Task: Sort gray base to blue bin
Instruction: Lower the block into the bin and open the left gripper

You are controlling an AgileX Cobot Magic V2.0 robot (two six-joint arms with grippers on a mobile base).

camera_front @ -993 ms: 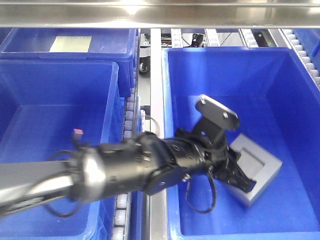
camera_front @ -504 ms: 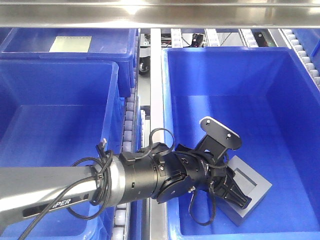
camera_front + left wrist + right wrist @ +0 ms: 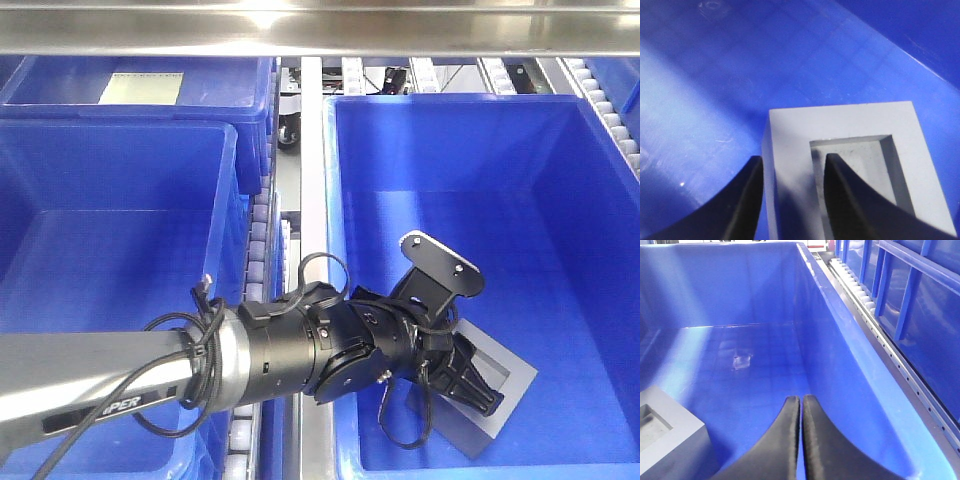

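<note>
Resting recess-up, gray base (image 3: 500,385)

matte gray base (image 3: 497,392), bright blue bin (image 3: 560,210), black gripper (image 3: 470,385)

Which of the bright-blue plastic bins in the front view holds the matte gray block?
The large bright-blue plastic bin on the right: the matte gray block with a square recess lies on its floor, its rim between the left gripper's open fingers. The other bins show no block.
</note>
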